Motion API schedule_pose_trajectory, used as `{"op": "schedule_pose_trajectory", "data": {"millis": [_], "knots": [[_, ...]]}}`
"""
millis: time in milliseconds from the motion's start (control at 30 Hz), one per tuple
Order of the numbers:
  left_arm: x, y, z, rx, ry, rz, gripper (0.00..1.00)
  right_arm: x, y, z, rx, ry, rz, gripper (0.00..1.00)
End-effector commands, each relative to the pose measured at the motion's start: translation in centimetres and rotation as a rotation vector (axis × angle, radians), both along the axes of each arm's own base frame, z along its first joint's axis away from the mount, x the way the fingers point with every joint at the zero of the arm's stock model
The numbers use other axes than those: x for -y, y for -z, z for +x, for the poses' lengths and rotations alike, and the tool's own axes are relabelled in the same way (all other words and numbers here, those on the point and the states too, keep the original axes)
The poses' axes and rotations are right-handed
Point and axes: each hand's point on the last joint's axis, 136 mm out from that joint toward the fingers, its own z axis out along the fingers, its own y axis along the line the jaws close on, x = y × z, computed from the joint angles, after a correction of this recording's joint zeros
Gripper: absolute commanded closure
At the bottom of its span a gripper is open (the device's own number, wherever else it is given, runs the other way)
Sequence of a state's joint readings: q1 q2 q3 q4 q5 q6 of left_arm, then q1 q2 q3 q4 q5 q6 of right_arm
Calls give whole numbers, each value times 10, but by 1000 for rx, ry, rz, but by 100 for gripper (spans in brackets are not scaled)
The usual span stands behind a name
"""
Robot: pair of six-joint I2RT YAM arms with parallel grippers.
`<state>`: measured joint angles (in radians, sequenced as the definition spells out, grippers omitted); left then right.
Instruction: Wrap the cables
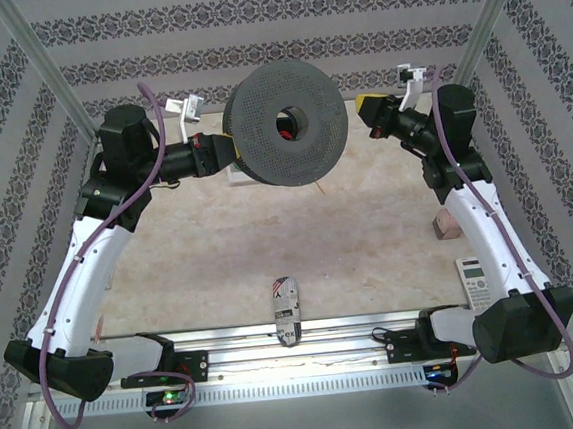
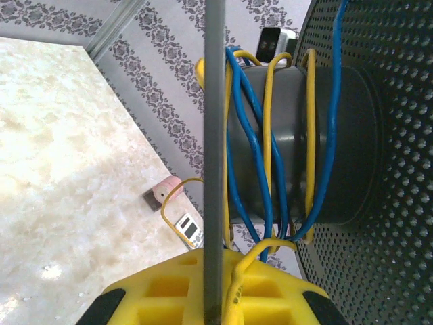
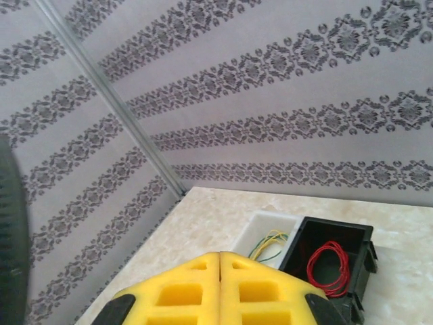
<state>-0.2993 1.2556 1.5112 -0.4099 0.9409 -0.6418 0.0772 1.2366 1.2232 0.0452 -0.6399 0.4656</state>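
Cables [image 2: 268, 142] lie wound on the spool [image 1: 261, 146] hub, straight ahead of the left gripper [image 2: 213, 291], clenched on the spool's flange; hub axis crosswise. Right gripper [image 1: 363, 107], closed and empty, hangs beside.

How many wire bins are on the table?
2: a white tray with yellow and green wires, and a black box beside it holding a red wire coil. Others may be hidden.

Yellow cables [image 2: 310, 135]: thin, glossy, wound in loose upright loops round dark grey spool hub [image 2: 352, 135], interlaced with blue cables [image 2: 250, 135]. Sitting just ahead of left gripper [image 2: 215, 277]. One strand trailing down across a yellow pad; another looping out beside the clamped spool flange [image 2: 215, 135].
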Motion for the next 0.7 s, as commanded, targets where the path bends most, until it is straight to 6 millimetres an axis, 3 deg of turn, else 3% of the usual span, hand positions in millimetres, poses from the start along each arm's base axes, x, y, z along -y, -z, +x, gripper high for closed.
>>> {"op": "schedule_pose_trajectory", "data": {"millis": [0, 133, 233, 467, 667], "knots": [[0, -32, 0, 151, 10, -39, 100, -7, -5, -25, -10, -137, 96, 79], [4, -51, 8, 190, 22, -82, 100, -24, 7, -57, -88, -374, 268, 40], [6, -62, 13, 218, 37, -107, 100, -34, 13, -77, -108, -445, 294, 30], [12, -73, 26, 234, 61, -169, 100, -50, 14, -113, -80, -530, 275, 29], [13, -80, 28, 245, 70, -191, 100, -61, 28, -116, -109, -550, 283, 31]]}}
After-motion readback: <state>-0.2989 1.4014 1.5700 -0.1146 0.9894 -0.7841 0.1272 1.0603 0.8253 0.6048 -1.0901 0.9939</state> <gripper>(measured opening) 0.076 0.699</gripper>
